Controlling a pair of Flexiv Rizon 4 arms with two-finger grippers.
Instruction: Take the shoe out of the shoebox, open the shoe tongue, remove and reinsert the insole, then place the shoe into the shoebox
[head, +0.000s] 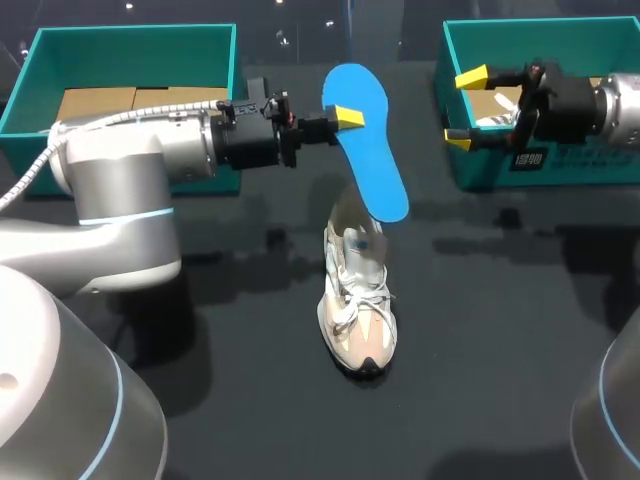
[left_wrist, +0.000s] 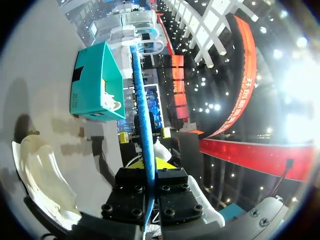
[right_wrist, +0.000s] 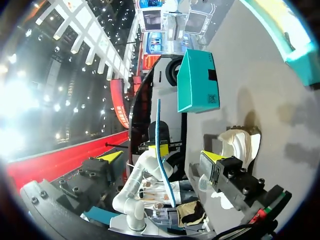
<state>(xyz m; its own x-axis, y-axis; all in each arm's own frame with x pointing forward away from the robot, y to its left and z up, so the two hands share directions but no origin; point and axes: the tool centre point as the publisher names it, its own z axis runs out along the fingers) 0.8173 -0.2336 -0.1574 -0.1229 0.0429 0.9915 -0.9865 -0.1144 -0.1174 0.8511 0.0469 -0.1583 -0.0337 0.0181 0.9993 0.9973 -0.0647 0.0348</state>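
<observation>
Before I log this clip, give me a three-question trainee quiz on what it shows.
1. True or false: the shoe stands on the table.
2. Fill in: the right gripper is ___.
3. What holds the blue insole? A the left gripper; B the right gripper; C nothing.
Key: 1 true; 2 open; 3 A.

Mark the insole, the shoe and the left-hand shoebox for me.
insole (head: 372, 150): head view, middle of its blue surface.
shoe (head: 358, 310): head view, on the laced upper.
left-hand shoebox (head: 130, 50): head view, on its teal far wall.
</observation>
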